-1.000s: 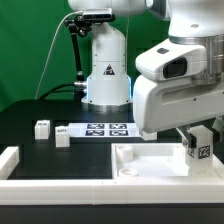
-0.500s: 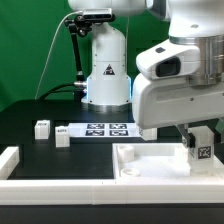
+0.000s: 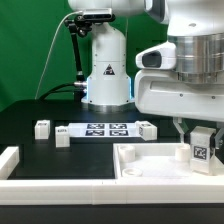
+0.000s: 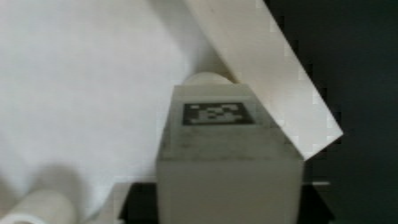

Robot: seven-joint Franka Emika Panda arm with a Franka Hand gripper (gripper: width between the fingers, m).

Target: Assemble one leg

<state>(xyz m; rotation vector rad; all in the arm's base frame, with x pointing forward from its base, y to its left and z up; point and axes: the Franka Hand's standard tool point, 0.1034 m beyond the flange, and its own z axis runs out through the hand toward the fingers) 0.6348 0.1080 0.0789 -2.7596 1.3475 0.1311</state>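
The wrist had turned, uncovering a block beside the marker board. The pincer stayed clenched on the leg, lower right, over the tray corner, likely close to seating.

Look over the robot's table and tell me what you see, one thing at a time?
Surface: black table, no spills seen.
Job's things: the leg, tag showing, at a corner of the white tray piece; contact unclear.
Clutter: small white block, a second and a third by the marker board.
Grippers: gripper appears shut on the leg.
Cables: thin cable behind.
Surroundings: green backdrop.
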